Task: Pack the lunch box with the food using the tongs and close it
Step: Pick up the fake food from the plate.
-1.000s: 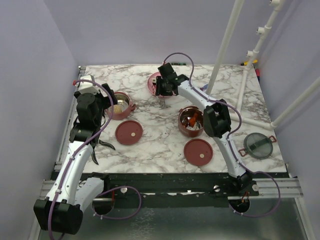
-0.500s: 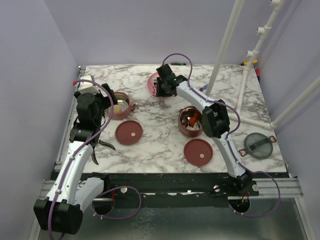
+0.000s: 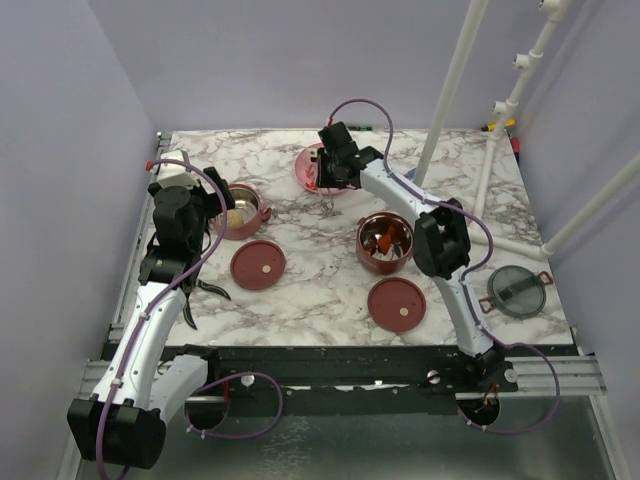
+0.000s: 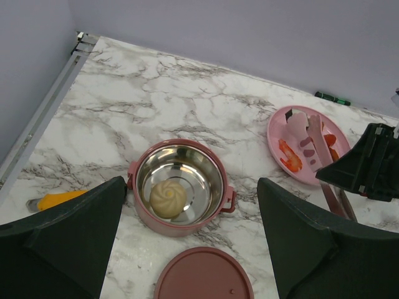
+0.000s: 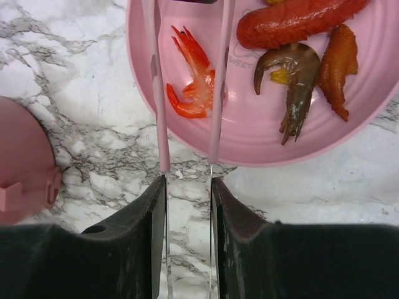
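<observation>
My right gripper (image 5: 187, 208) is shut on the pink tongs (image 5: 159, 112), one thin arm against each finger. The tongs' arms reach over the pink plate (image 5: 249, 143) and straddle a red shrimp (image 5: 193, 81). A red sausage (image 5: 293, 22), a dark shrimp (image 5: 293, 81) and an orange piece (image 5: 340, 62) lie beside it on the plate. One lunch box tier (image 4: 215, 171) holds a cream bun (image 4: 168, 198). My left gripper (image 3: 203, 207) hovers open above that tier. The other tier (image 3: 385, 262) holds red pieces.
Two maroon disc lids (image 3: 258, 265) (image 3: 396, 303) lie on the marble table (image 3: 320, 290); the clear grey lid (image 3: 517, 292) lies at the right. Black-handled pliers (image 3: 207, 290) lie by the left arm. White poles (image 3: 450, 90) rise at the back right.
The right gripper has squeezed the tongs narrower and shifted a little farther back over the plate. The left arm has not moved.
</observation>
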`<state>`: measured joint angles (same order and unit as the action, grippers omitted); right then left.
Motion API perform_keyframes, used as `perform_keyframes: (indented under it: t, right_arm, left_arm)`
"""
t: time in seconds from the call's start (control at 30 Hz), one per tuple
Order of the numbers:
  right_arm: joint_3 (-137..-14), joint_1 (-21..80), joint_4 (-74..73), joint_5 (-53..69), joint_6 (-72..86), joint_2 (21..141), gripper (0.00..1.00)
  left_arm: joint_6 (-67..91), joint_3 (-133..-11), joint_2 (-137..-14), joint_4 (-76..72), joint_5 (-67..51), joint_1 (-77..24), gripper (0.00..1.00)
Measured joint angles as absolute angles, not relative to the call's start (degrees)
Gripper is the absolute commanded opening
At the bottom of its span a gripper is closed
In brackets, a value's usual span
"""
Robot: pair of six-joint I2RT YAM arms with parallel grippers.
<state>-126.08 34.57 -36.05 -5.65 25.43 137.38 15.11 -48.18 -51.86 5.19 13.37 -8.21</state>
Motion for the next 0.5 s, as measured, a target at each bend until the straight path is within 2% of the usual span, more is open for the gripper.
perform_keyframes:
  t: [0.3,0.5]
  right_arm:
    - [-114.8,34.6,-31.3,-4.7,22.3,126.3,0.26]
    - [-102.6,34.6,-29.8,-0.7,19.4,113.9,0.26]
  left_arm:
    - [14.9,-48.2,-51.9,5.2,13.5,-8.2,0.88]
    - [14.5,-48.2,-52.4,5.0,13.8,-8.2,0.88]
